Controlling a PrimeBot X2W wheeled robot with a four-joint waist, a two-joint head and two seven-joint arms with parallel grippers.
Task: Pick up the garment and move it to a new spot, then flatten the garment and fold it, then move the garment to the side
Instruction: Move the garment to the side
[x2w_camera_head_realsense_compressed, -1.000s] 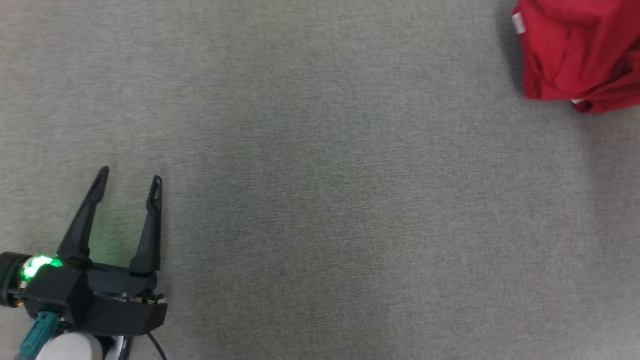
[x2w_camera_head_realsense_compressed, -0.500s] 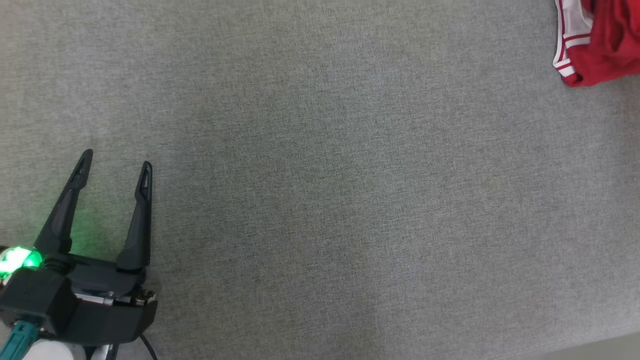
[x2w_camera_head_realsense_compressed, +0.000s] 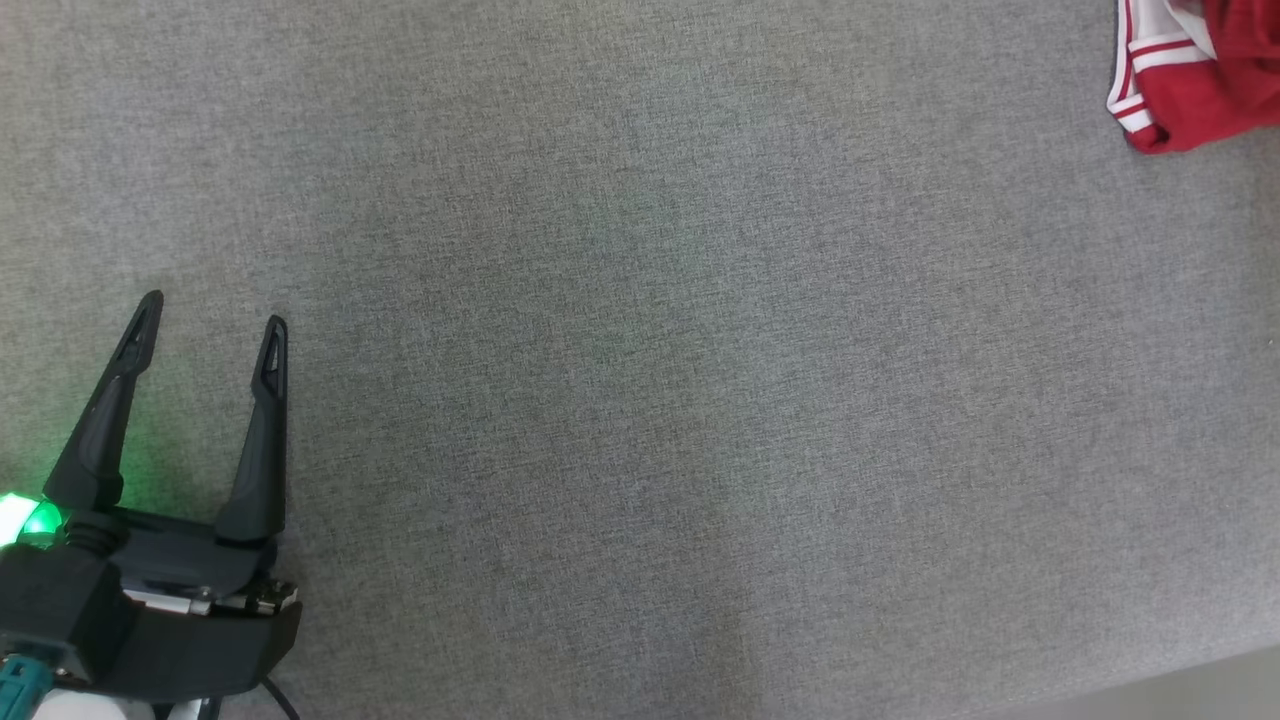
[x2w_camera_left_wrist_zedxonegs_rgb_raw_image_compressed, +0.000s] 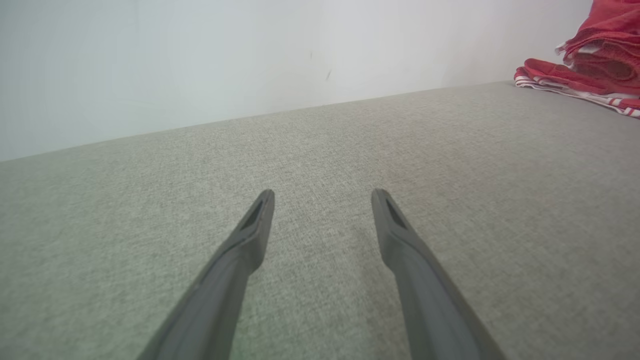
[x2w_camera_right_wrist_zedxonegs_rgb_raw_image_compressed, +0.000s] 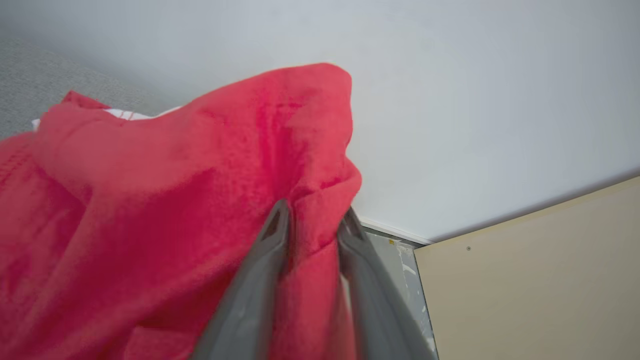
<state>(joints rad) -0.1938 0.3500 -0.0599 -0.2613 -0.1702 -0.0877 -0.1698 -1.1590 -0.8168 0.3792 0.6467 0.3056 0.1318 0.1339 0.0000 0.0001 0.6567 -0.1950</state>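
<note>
There is one garment (x2w_camera_head_realsense_compressed: 1200, 90), red with white stripes along an edge, and there are two grippers, each with two dark fingers. In the head view the garment lies at the far right top corner of a grey fabric surface (x2w_camera_head_realsense_compressed: 640, 360), partly cut off by the edge of the picture. The left gripper (x2w_camera_head_realsense_compressed: 212, 310) rests at the lower left of that view, well apart from the garment, with one green light (x2w_camera_head_realsense_compressed: 30, 520) glowing at its base. Its jaws are spread wide with nothing between them. The left wrist view shows the same open fingers (x2w_camera_left_wrist_zedxonegs_rgb_raw_image_compressed: 240, 250) low over the grey surface, with the garment (x2w_camera_left_wrist_zedxonegs_rgb_raw_image_compressed: 590, 75) heaped far off to the right in front of a pale wall (x2w_camera_left_wrist_zedxonegs_rgb_raw_image_compressed: 200, 60). In the right wrist view the right gripper (x2w_camera_right_wrist_zedxonegs_rgb_raw_image_compressed: 316, 207) has its jaws drawn narrow on a fold of the garment (x2w_camera_right_wrist_zedxonegs_rgb_raw_image_compressed: 175, 200). The red cloth fills the gap between the two fingers, rises above their tips and spreads away to the left. Behind it are a white wall and one beige panel (x2w_camera_right_wrist_zedxonegs_rgb_raw_image_compressed: 540, 280).
</note>
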